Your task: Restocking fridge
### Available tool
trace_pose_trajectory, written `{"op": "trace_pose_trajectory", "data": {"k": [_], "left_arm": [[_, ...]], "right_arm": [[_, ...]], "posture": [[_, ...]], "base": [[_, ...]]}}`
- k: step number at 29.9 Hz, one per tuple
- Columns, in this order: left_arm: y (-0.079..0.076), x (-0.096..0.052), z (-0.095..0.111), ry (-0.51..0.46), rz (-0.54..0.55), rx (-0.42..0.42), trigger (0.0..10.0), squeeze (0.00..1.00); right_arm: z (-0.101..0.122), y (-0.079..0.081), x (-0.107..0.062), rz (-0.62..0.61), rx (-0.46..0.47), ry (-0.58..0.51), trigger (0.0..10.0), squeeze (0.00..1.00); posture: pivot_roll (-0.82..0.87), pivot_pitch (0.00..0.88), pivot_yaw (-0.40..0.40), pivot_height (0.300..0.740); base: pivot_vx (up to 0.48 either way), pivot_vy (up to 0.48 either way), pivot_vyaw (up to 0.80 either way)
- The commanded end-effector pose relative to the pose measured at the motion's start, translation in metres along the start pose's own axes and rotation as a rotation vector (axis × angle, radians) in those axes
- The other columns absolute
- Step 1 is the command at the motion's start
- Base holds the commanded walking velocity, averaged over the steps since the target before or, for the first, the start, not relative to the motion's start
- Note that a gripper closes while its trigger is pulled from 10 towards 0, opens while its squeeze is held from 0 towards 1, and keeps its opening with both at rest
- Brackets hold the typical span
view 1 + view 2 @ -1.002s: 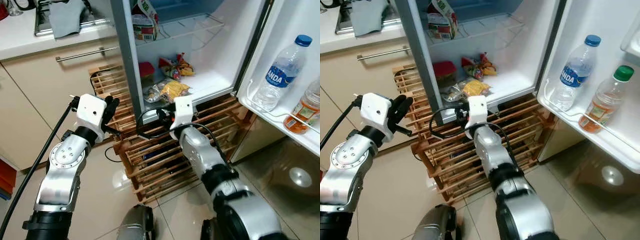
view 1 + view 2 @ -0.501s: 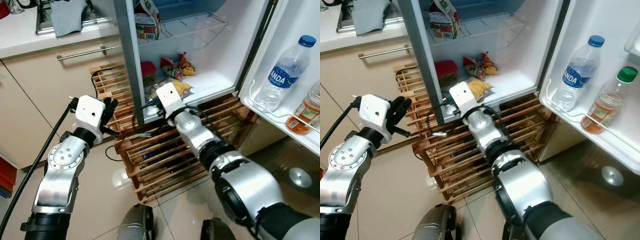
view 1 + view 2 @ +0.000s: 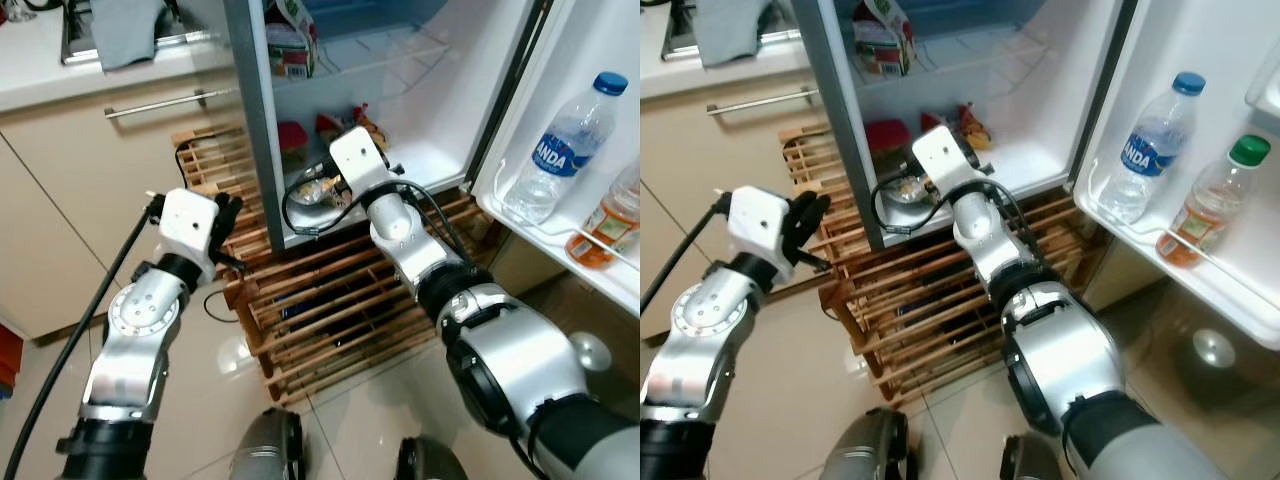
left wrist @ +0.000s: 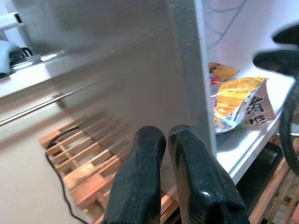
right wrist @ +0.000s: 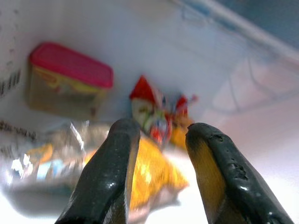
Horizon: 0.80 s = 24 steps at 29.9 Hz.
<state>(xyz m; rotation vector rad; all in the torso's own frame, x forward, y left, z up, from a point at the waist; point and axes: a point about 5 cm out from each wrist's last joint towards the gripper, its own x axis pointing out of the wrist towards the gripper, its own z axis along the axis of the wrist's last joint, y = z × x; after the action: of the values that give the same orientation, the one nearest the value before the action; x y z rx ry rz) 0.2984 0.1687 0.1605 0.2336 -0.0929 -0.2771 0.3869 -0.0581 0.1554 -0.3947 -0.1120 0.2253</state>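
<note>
- Before the robot, the fridge (image 3: 440, 110) stands open, presumably so stock can go in; its bottom shelf holds a yellow bag (image 5: 149, 175), a red-lidded tub (image 5: 70, 77) behind it, and small red-and-yellow packs (image 5: 156, 112) toward the back.
- On the fridge's door rack (image 3: 545, 232) stand a water bottle (image 3: 560, 150) and an orange-drink bottle (image 3: 1205, 200), upright, side by side.
- Above the bottom shelf, a wire shelf carries a carton (image 3: 880, 45).
- At the fridge's bottom shelf, the right gripper (image 5: 159, 158) hovers just over the yellow bag, fingers apart and empty, likely placing or arranging it.
- Outside the fridge's left wall, the left gripper (image 4: 161, 140) waits with fingers together, empty.
</note>
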Motion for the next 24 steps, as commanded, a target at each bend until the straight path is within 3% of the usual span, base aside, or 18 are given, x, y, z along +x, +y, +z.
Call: {"op": "trace_pose_trajectory", "data": {"k": [1, 3, 4, 6, 7, 8, 11, 14, 16, 19, 21, 24], "left_arm": [[-0.003, 0.005, 0.003, -0.017, -0.003, 0.006, 10.0, 0.00], [-0.006, 0.008, 0.004, -0.026, -0.006, -0.001, 10.0, 0.00], [-0.010, 0.012, 0.003, -0.036, -0.017, -0.018, 10.0, 0.00], [-0.017, 0.018, -0.004, -0.022, -0.043, -0.056, 10.0, 0.00], [-0.017, 0.018, -0.004, -0.022, -0.043, -0.056, 10.0, 0.00], [-0.020, 0.021, -0.005, -0.019, -0.055, -0.076, 10.0, 0.00], [-0.021, 0.024, -0.006, -0.014, -0.060, -0.104, 10.0, 0.00], [-0.019, 0.031, -0.016, 0.019, -0.029, -0.200, 10.0, 0.00], [-0.014, 0.032, -0.022, 0.037, 0.013, -0.253, 10.0, 0.00], [-0.012, 0.034, -0.021, 0.029, 0.038, -0.280, 10.0, 0.00], [-0.023, 0.038, -0.024, 0.043, 0.025, -0.305, 10.0, 0.00], [-0.038, 0.043, -0.017, 0.022, -0.012, -0.300, 10.0, 0.00]], "right_arm": [[0.008, -0.005, -0.001, -0.046, 0.099, -0.076, 10.0, 0.00], [0.008, -0.008, -0.006, -0.071, 0.141, -0.125, 10.0, 0.00], [0.008, -0.015, -0.023, -0.136, 0.211, -0.227, 10.0, 0.00], [-0.001, -0.024, -0.060, -0.183, 0.227, -0.276, 10.0, 0.00], [-0.001, -0.024, -0.060, -0.183, 0.227, -0.276, 10.0, 0.00], [-0.008, -0.029, -0.078, -0.200, 0.256, -0.263, 10.0, 0.00], [-0.016, -0.031, -0.091, -0.210, 0.279, -0.231, 10.0, 0.00], [-0.050, -0.039, -0.126, -0.167, 0.396, -0.117, 10.0, 0.00], [-0.059, -0.043, -0.128, -0.143, 0.478, -0.062, 10.0, 0.00], [-0.057, -0.045, -0.112, -0.117, 0.468, -0.021, 10.0, 0.00], [-0.051, -0.035, -0.102, -0.029, 0.424, -0.027, 10.0, 0.00], [-0.054, -0.036, -0.097, -0.065, 0.441, 0.001, 10.0, 0.00]], "posture": [[0.08, 0.003, 0.050, 0.675], [0.06, 0.000, 0.053, 0.675], [0.03, 0.000, 0.060, 0.675], [-0.04, 0.000, 0.080, 0.675], [-0.04, 0.000, 0.080, 0.675], [-0.08, 0.000, 0.080, 0.675], [-0.09, 0.000, 0.082, 0.675], [-0.12, 0.000, 0.073, 0.675], [-0.12, 0.000, 0.063, 0.675], [-0.11, 0.000, 0.059, 0.675], [-0.11, 0.000, 0.065, 0.675], [-0.10, 0.000, 0.054, 0.690]], "base": [[0.000, 0.000, 0.00], [0.000, 0.000, 0.00], [0.000, 0.000, 0.00], [0.000, 0.000, 0.00], [0.000, 0.000, 0.00], [0.000, 0.000, 0.00], [0.000, 0.000, 0.00], [0.000, 0.000, 0.00], [0.000, 0.000, 0.00], [0.000, 0.000, 0.00], [0.000, 0.000, 0.00], [0.000, 0.000, 0.00]]}}
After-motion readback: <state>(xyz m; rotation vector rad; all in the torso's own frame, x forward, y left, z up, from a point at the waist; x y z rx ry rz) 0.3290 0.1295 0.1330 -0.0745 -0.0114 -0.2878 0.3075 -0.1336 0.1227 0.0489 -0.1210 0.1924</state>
